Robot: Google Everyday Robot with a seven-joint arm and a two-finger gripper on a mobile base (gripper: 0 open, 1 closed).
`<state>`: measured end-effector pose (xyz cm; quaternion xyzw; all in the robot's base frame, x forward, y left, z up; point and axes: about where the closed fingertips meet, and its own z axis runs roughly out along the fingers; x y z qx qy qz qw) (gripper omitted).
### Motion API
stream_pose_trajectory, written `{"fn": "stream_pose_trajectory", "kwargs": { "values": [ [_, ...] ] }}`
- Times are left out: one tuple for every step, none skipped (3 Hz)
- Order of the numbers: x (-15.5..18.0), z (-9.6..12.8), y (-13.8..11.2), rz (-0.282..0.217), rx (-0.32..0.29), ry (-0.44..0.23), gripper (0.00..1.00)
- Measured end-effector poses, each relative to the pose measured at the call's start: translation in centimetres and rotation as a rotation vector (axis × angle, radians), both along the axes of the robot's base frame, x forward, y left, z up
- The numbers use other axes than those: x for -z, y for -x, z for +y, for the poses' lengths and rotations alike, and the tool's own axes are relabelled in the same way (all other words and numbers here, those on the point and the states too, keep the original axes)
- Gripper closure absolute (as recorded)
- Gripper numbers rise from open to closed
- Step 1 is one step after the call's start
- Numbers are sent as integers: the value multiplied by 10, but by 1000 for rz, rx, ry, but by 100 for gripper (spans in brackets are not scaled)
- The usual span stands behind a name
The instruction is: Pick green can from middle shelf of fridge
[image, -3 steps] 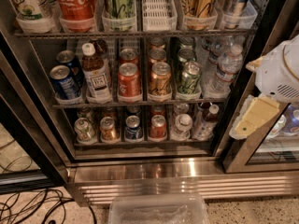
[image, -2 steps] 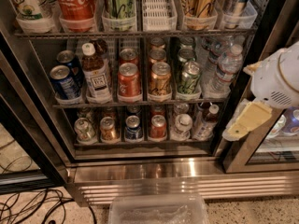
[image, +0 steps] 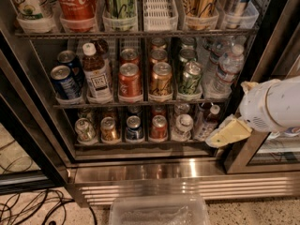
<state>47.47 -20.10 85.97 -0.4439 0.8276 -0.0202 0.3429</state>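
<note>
I see the fridge (image: 187,182) standing open, its brushed stainless base ribbed below the wire racks. The green can (image: 191,77) sits upright at the front of the middle shelf (image: 108,105), in a clear plastic tray. It is a pale green cylinder with swirly white and dark markings and a silver top. Just left of the green can stands a copper-orange can (image: 161,78), and beyond that a red can (image: 130,79) and a white-labelled bottle (image: 97,74). Right of the green can are crinkled clear water bottles (image: 227,67). My gripper (image: 226,134) hangs outside the rack, below and to the right of the green can and well apart from it. It shows as a pale yellow wedge under a rounded white housing, and it is released. Far below the green can, a translucent plastic bin (image: 159,212) lies on the speckled floor.
</note>
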Motion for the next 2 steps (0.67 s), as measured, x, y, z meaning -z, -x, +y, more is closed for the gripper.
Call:
{"fn": "stream_pose_trajectory", "kwargs": {
  "values": [
    [12,4,-13,-87,51,-82,0],
    [6,17,-28,-172,65,-160,0]
  ]
}}
